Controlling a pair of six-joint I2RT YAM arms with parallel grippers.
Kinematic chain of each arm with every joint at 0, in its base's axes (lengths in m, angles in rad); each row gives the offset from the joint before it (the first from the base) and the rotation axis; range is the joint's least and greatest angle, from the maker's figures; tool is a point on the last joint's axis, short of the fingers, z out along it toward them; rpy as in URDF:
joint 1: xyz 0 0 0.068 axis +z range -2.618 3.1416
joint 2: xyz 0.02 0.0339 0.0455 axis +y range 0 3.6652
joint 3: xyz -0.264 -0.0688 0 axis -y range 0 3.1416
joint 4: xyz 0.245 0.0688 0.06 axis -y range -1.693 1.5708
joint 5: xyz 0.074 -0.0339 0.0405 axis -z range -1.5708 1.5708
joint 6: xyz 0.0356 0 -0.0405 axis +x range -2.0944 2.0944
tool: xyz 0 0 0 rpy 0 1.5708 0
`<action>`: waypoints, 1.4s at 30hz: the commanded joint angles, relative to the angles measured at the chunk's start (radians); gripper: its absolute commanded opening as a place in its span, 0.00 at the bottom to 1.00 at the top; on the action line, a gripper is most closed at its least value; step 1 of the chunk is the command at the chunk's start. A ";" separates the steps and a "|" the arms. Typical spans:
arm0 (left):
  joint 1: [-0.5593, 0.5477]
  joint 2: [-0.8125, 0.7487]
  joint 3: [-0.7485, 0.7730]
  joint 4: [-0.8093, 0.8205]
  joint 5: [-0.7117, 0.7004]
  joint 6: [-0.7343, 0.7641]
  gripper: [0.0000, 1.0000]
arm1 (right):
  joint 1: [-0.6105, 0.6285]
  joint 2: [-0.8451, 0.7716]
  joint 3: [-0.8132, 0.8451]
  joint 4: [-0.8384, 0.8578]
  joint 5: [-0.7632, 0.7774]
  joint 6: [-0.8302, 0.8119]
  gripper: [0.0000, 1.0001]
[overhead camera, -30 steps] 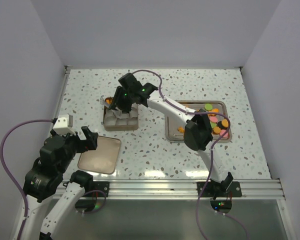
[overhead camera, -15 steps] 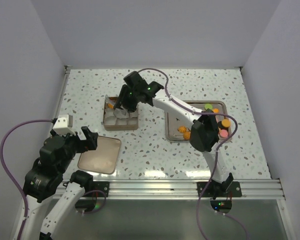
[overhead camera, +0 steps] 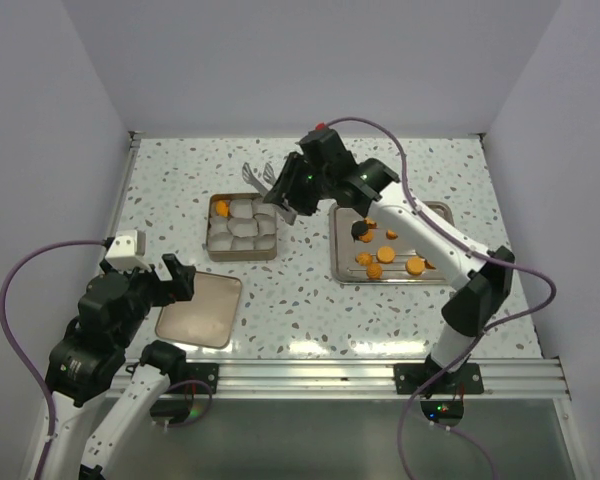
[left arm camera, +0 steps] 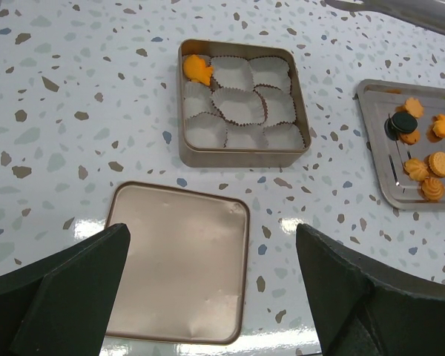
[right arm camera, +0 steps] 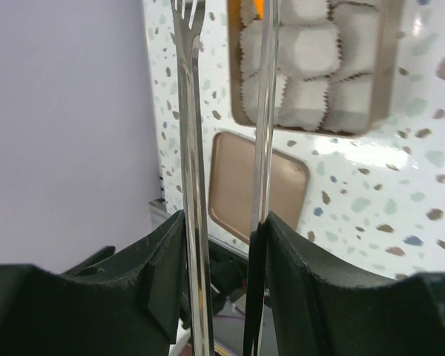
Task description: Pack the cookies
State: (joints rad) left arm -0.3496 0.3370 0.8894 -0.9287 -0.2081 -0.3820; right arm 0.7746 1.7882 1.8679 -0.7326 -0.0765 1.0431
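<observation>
Several cookies point(overhead camera: 388, 253), mostly orange and one dark, lie on a metal tray point(overhead camera: 342, 268) at the right; they also show in the left wrist view point(left arm camera: 430, 165). One orange cookie point(overhead camera: 221, 208) sits in the back left cup of a square tin point(overhead camera: 242, 253) lined with white paper cups; the left wrist view shows this cookie point(left arm camera: 199, 70) too. My right gripper point(overhead camera: 298, 190) is shut on metal tongs point(overhead camera: 263, 183) whose tips hang above the tin's back right corner with nothing between them point(right arm camera: 189, 141). My left gripper point(overhead camera: 172, 280) is open and empty over the tin's lid point(left arm camera: 179, 259).
The flat lid point(overhead camera: 200, 310) lies near the front left, in front of the tin. The right arm's links arch over the tray's back edge. Walls close in the table on three sides. A metal rail runs along the near edge.
My right gripper with the tongs has lifted off the tin and swung right and back. The arm's elbow has moved off the tray, uncovering the cookies. The left arm has not moved.
</observation>
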 commanded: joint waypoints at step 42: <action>-0.005 -0.021 -0.003 0.050 0.013 0.015 1.00 | -0.075 -0.652 -0.825 -0.410 0.271 -0.008 0.46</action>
State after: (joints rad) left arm -0.3496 0.3256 0.8879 -0.9287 -0.2077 -0.3817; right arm 0.6987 1.1339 1.0481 -1.1805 0.1879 1.0054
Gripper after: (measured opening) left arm 0.998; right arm 0.458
